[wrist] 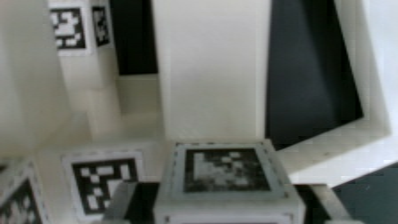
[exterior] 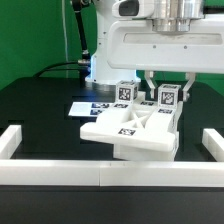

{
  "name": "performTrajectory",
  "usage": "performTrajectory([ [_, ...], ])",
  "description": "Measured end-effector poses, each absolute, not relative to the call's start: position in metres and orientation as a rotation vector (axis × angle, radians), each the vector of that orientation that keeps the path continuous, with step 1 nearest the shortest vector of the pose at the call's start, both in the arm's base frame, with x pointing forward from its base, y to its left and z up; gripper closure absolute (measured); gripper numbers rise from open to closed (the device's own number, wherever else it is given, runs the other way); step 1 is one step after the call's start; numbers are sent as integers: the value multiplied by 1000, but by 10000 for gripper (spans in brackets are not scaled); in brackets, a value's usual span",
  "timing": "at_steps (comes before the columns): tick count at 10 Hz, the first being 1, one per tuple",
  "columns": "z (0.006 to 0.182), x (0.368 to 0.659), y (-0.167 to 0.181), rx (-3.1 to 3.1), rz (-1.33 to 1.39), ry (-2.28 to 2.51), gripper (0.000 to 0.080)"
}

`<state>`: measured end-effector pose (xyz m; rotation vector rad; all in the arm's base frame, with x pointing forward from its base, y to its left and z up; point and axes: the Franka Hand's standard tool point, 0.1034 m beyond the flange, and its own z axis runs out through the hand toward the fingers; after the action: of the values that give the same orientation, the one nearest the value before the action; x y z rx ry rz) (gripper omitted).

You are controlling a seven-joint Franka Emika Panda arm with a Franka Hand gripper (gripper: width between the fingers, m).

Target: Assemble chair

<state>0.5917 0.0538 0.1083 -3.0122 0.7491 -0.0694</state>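
Observation:
The chair [exterior: 130, 127] is a white blocky structure in the middle of the black table: a flat slab with ribs and two upright tagged posts. One post [exterior: 125, 92] stands free toward the exterior view's left. My gripper [exterior: 168, 92] reaches down over the other post [exterior: 167, 98], one finger on each side. In the wrist view the gripper [wrist: 222, 203] has its dark fingers [wrist: 143, 198] pressed against both sides of that post's tagged top [wrist: 222, 170]. Another tagged part [wrist: 103, 175] sits beside it, and a tall white bar [wrist: 71, 45] rises behind.
The marker board [exterior: 93, 107] lies flat behind the chair on the exterior view's left. Low white border rails run along the front [exterior: 100, 178], the left [exterior: 20, 140] and the right [exterior: 208, 145]. The robot's white base [exterior: 100, 60] stands at the back.

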Motion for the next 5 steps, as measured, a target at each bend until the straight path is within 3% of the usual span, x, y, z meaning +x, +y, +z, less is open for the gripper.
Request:
performTrajectory([
  [5, 108, 591, 56, -2835, -58, 1244, 528],
])
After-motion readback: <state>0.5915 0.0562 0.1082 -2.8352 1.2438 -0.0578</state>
